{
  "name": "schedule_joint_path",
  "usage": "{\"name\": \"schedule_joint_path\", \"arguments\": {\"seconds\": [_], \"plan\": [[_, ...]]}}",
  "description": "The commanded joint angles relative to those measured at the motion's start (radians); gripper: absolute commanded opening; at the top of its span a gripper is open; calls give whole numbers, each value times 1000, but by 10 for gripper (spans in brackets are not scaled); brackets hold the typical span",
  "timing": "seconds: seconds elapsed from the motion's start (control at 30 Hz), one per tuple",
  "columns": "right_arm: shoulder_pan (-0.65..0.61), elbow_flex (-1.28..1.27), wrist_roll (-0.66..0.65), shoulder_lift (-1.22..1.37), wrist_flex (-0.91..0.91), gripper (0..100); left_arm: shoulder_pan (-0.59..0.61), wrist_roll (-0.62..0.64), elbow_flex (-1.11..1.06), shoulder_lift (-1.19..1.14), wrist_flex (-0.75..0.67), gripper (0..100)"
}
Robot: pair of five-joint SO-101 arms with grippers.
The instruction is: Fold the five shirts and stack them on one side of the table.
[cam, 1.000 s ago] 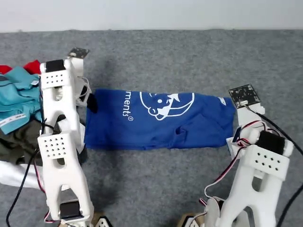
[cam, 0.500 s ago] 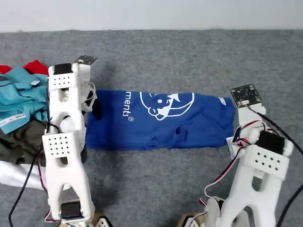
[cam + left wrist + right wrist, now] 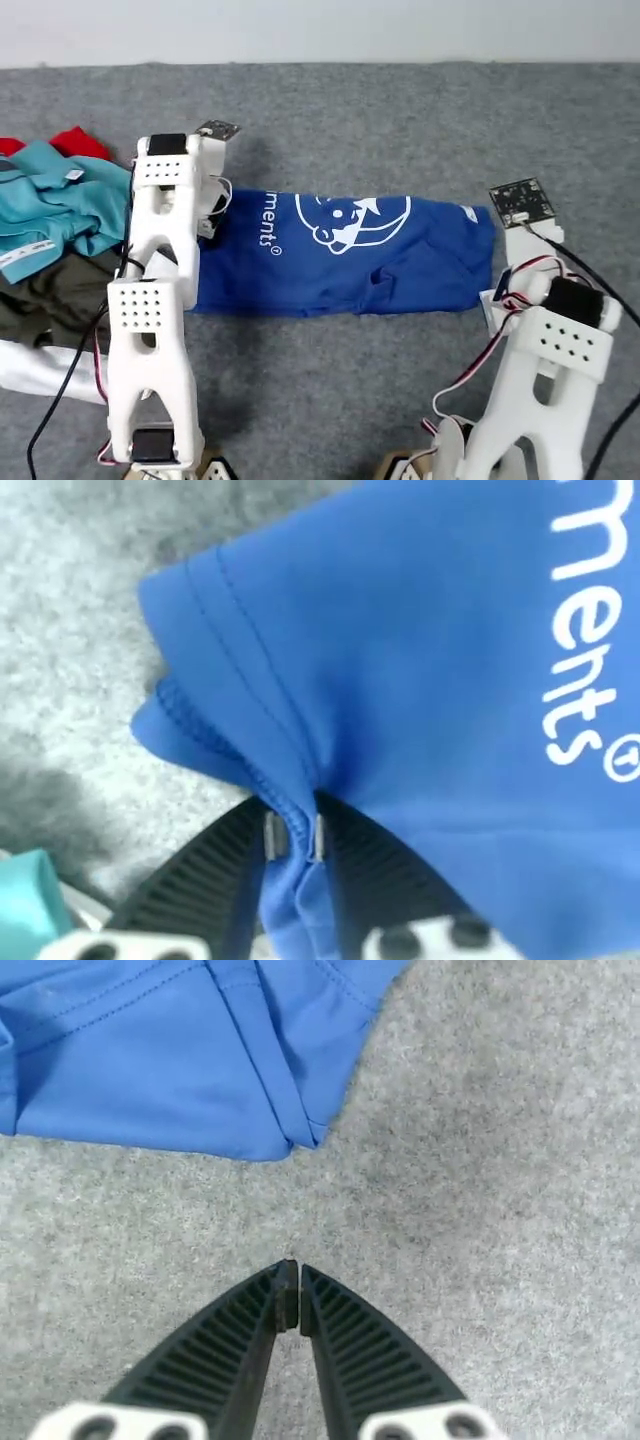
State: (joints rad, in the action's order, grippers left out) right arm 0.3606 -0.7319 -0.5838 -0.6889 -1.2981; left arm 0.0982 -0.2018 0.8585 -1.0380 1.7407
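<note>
A blue shirt (image 3: 340, 255) with white print is laid across the middle of the grey-covered table (image 3: 400, 120), folded into a long band. Its end nearest the pile is pinched by the left gripper (image 3: 292, 837): the jaws are closed on a bunched fold of the stitched hem, and the cloth is gathered into creases between them. The right gripper (image 3: 289, 1300) is held just off the shirt's opposite end, over bare covering, with its jaws pressed together on nothing. At the table's edge beyond the left arm (image 3: 150, 310), a loose pile is heaped: a teal shirt (image 3: 55, 205), a red garment (image 3: 80, 142), a dark olive garment (image 3: 50, 300) and what is probably a white garment (image 3: 35, 365), partly hidden.
</note>
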Motion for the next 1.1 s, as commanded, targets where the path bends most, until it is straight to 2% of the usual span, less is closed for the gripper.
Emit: {"name": "schedule_joint_path", "arguments": {"seconds": [0.0,0.27,0.63,1.07], "plan": [[54,38,5,-28,-5,11,-26,-6,-65,89,17,13],[147,38,2,-28,4,11,-216,34,-308,439,15,13],[145,38,2,-28,5,11,-453,130,-315,657,11,13],[145,37,2,-19,5,11,-651,198,27,516,12,13]]}}
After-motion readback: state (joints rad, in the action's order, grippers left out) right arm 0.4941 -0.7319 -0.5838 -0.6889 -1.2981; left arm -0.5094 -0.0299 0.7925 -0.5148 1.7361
